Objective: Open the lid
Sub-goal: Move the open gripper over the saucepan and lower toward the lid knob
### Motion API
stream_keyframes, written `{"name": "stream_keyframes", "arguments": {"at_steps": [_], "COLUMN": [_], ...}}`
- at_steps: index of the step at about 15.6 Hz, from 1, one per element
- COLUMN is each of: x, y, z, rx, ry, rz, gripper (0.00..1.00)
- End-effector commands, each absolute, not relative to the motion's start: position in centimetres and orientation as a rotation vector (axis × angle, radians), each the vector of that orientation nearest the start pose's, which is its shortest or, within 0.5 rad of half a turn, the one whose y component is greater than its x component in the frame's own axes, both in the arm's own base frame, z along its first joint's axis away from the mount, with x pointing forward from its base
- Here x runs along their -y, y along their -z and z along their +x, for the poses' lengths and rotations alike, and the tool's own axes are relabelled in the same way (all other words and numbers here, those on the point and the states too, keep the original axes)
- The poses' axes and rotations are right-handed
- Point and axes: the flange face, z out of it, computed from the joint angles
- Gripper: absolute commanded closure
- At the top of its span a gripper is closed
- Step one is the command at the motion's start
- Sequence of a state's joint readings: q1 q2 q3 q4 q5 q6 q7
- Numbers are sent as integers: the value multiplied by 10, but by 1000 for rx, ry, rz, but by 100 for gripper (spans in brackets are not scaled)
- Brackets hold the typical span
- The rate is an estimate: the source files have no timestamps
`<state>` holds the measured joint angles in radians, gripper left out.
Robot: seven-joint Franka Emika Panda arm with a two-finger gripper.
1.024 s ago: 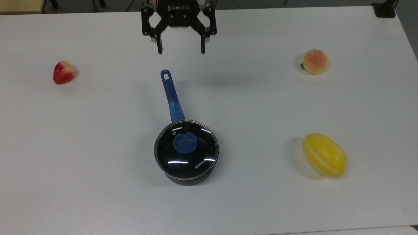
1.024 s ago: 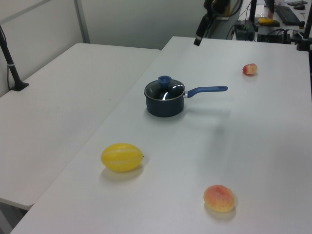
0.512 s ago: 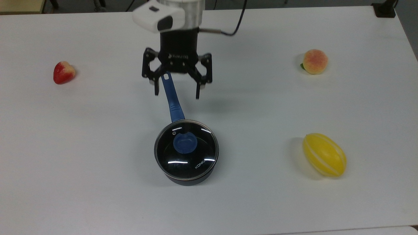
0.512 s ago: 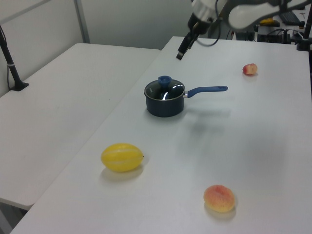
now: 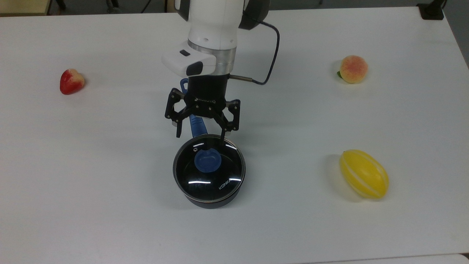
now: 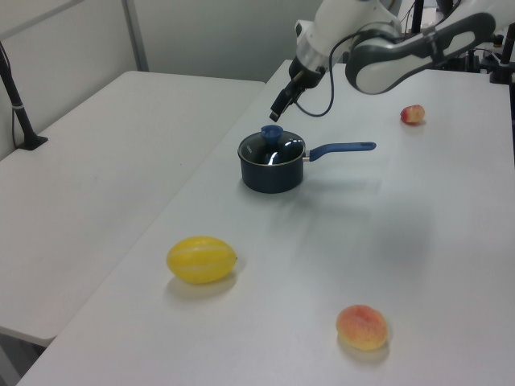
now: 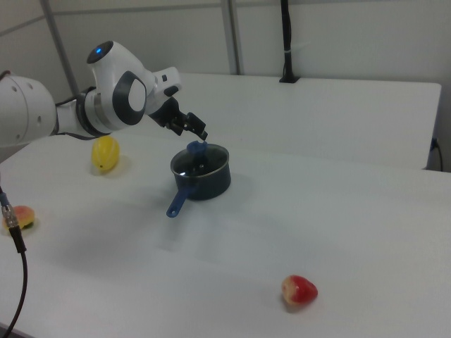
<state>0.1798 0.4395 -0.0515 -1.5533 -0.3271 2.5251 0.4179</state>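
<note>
In about 2 seconds the black two-finger gripper point(image 5: 200, 136), fingers spread apart, has travelled from the table's far edge to above the round clear glass lid point(image 5: 209, 168), nearing its blue knob point(image 5: 207, 161), still ungrasped.

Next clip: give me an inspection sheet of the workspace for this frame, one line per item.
Surface: white table, bare around the items.
Job's things: lid seated on the black saucepan; blue knob untouched.
Clutter: strawberry, peach, yellow melon, all apart from the pan.
Grippers: gripper open, above the pan's handle side, short of the knob.
Cables: black cable looping off the wrist.
Surroundings: second white table; black post.
</note>
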Motion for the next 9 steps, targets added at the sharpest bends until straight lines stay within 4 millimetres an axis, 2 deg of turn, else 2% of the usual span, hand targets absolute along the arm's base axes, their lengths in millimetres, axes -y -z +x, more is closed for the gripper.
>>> {"name": "stream_keyframes", "arguments": {"at_steps": [1,4,7,9], "x": [-117,-135,-137,-137], "y": [-437,-421,-407,-404], "z": [732,739,741,741], "rx": [-133,-137,-110,-92], "ry": [1010,1044,1046,1060], "rz": [-3132,-3112,-3143,-3160], "gripper": [0,0,0,0]}}
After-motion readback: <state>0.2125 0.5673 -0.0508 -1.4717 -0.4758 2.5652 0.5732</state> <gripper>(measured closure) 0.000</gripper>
